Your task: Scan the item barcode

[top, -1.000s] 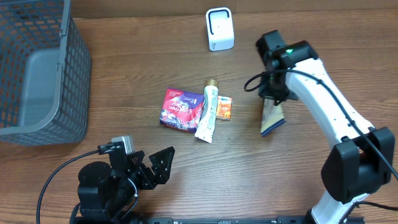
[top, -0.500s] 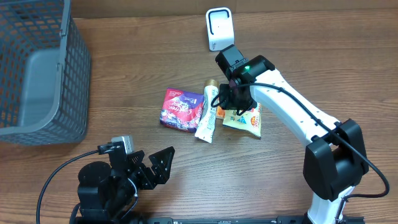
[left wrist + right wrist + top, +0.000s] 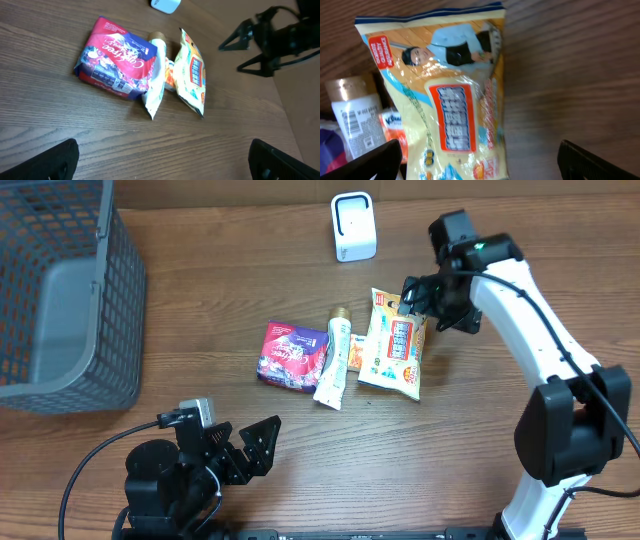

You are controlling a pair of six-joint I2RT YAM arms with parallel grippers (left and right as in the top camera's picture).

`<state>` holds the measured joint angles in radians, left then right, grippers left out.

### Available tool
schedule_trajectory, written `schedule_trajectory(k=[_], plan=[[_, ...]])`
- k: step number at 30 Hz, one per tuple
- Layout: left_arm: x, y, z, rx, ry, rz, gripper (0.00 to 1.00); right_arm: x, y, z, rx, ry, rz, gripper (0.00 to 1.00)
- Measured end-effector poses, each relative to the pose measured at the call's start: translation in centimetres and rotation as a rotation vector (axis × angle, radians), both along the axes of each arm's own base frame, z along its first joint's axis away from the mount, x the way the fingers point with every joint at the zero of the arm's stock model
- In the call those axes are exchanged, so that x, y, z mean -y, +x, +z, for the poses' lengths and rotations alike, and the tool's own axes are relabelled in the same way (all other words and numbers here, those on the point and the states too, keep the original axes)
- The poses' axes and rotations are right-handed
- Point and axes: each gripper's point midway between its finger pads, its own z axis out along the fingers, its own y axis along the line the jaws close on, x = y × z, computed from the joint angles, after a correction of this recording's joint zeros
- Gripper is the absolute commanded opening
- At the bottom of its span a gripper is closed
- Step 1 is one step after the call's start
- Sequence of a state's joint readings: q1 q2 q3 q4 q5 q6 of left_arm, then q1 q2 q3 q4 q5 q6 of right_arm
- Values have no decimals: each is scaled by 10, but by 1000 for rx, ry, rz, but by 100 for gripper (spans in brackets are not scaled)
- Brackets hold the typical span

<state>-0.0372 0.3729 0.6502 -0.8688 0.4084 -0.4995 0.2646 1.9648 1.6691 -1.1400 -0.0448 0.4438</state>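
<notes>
Snack packet (image 3: 395, 345), yellow sealed film, printed face up. It is laid flat on the wooden table (image 3: 200, 270), just right of a white tube (image 3: 335, 365), and a small orange sachet (image 3: 360, 352) is partly covered by its left edge. No barcode is shown on the upward face; it is judged to be on the underside.

Handling: judged light, soft and crinkly, with glossy film that is likely slippery. The contents are possibly brittle, so a hard squeeze is to be avoided. The flat crimped seam at either short end is recommended as the hold, the upper end being the nearer.

Right gripper (image 3: 231, 57): held just beside the packet's upper right corner, fingers spread wide, nothing pinched.

Left gripper (image 3: 250, 448): parked high at the near edge, well apart, fingers likewise spread and empty.

Barcode scanner (image 3: 353, 227): white, upright, near the packet's far end, with clear wood between.

Also listed: a purple-red packet (image 3: 292, 355) left of the tube and a grey mesh basket (image 3: 115, 300) at far left.
</notes>
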Motion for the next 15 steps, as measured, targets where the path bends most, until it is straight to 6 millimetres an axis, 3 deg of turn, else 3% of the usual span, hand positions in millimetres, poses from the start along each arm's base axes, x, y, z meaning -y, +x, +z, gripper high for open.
schedule_trajectory(k=[2, 3, 8, 11, 15], plan=[[0, 0, 0, 1, 0, 0, 100, -5, -2, -14, 1, 0, 12, 100], [0, 0, 0, 1, 0, 0, 100, -11, -3, -30, 6, 3, 27, 100], [0, 0, 0, 0, 0, 0, 100, -20, -16, -72, -31, -6, 55, 87], [0, 0, 0, 0, 0, 0, 100, -21, -27, -86, -68, -14, 66, 83], [0, 0, 0, 0, 0, 0, 100, -27, -28, -86, -63, -12, 82, 81]])
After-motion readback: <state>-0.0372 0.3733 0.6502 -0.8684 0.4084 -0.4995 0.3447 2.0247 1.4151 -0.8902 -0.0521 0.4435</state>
